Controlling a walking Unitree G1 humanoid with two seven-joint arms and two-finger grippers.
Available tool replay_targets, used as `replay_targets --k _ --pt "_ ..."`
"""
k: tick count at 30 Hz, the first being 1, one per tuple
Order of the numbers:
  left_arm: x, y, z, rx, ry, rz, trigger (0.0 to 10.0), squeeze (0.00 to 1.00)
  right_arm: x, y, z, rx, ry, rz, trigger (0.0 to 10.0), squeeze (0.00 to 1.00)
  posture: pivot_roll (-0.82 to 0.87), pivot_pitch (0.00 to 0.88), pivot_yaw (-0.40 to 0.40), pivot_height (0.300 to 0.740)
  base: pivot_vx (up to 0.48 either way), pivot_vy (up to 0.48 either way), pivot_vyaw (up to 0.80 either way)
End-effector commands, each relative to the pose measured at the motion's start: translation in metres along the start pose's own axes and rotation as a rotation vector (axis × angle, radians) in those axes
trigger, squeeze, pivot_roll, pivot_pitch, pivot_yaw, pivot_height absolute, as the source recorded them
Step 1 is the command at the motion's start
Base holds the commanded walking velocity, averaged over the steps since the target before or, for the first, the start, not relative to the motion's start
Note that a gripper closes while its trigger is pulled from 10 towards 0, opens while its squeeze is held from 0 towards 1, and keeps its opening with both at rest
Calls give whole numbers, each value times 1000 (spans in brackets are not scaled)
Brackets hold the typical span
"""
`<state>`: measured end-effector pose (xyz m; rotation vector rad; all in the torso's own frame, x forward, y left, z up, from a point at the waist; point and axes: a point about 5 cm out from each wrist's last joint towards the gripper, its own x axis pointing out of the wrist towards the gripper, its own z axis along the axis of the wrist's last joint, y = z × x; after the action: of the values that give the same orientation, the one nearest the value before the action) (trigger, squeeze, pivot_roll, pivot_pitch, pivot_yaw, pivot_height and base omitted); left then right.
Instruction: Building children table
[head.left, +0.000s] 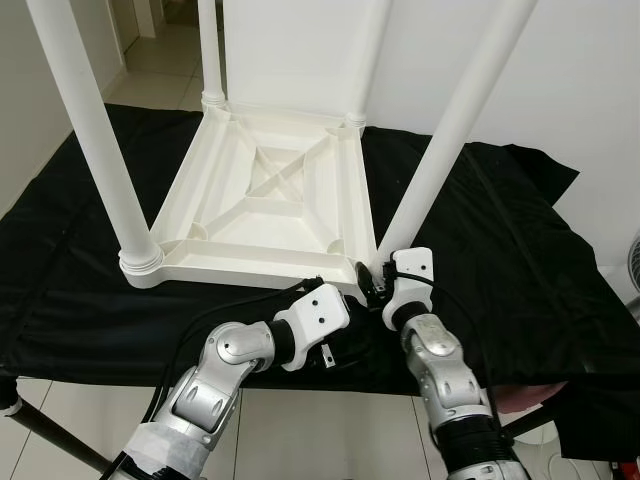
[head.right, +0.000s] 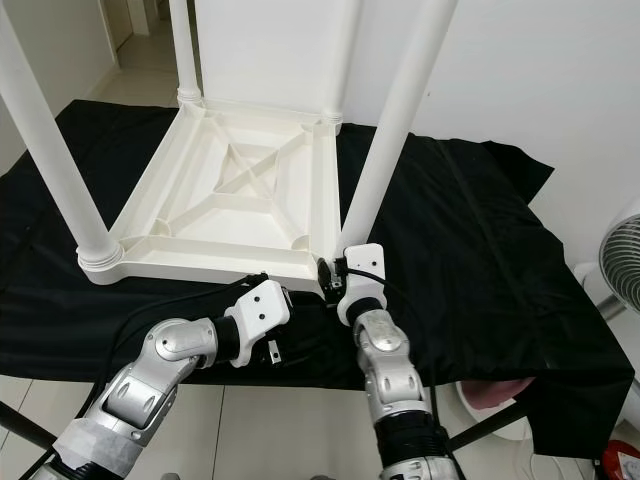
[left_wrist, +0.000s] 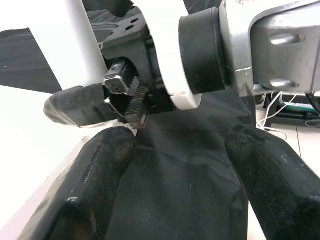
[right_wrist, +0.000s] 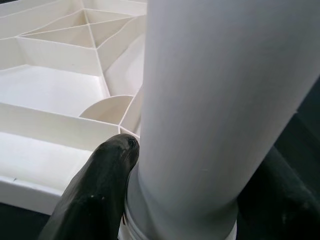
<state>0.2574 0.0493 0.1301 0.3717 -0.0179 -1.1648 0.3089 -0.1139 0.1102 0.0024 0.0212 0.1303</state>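
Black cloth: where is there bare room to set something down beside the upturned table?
The black cloth lies bare to the right of the upturned table top, out to its far-right edge. A narrower bare strip runs along its left edge. The near-right corner is crowded: the right tool grips the near-right leg, and the left tool sits close beside it.

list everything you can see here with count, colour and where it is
table top: 1, white, upside down on the black cloth, ribbed underside up
table legs: 4, white, standing up from the top's corners
cloth: 1, black, draped over the work surface
fan: 1, white, at the right edge on the floor
bowl-like thing: 1, pink and white, under the cloth's right side
left gripper: 1, black fingers, open, beside the near right corner
right gripper: 1, black fingers, closed around the near right leg's base
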Motion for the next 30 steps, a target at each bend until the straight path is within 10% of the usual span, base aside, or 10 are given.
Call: replay_targets --k 1,7,8,14,16,17,30 --pt "3 1 1 2 -9 40 10000 0 3 -1 6 38 -12 -54 10000 0 -28 0 -85 740 0 0 0" --pt "2 0 1 1 -8 40 10000 0 3 0 8 44 -16 -41 10000 0 -24 0 -88 740 0 0 0" --pt "1 0 0 1 -7 42 10000 0 2 -4 10 45 -23 -34 10000 1000 -20 0 -92 740 0 0 0" --pt "-1 3 0 0 -4 56 10000 0 -1 -22 21 31 -74 14 10000 1000 -18 0 -96 740 0 0 0" --pt "-1 3 -1 -1 -3 57 10000 0 -2 -27 23 11 -79 74 10000 863 -16 0 -96 740 0 0 0" --pt "-1 3 -1 -1 -2 57 10000 0 -2 -31 23 -11 -76 151 10000 0 -17 0 -95 740 0 0 0" --pt "-2 5 0 9 -1 53 10000 0 9 -49 18 -178 1 570 9020 0 -9 0 -83 740 0 0 0"
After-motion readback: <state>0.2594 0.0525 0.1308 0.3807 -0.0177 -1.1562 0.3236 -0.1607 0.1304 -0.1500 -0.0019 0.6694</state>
